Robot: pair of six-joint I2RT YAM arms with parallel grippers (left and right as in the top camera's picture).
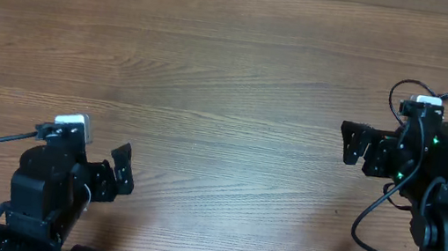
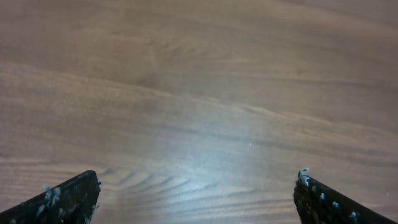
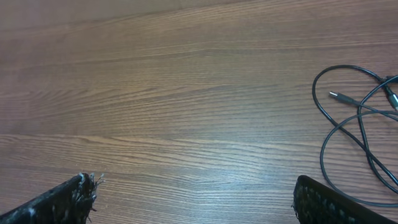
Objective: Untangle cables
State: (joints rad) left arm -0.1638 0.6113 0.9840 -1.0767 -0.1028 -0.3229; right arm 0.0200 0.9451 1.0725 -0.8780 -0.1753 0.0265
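Tangled black cables [image 3: 346,100] on wooden table [image 3: 155,93]

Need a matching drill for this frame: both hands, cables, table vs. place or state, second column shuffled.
1. left hand
2. right hand
3. cables
4. table

A. brown wood grain
B. open, lower left of overhead view
C. loose black loops, right edge of right wrist view
D. open, right side of overhead view

Pairs: 1-B, 2-D, 3-C, 4-A
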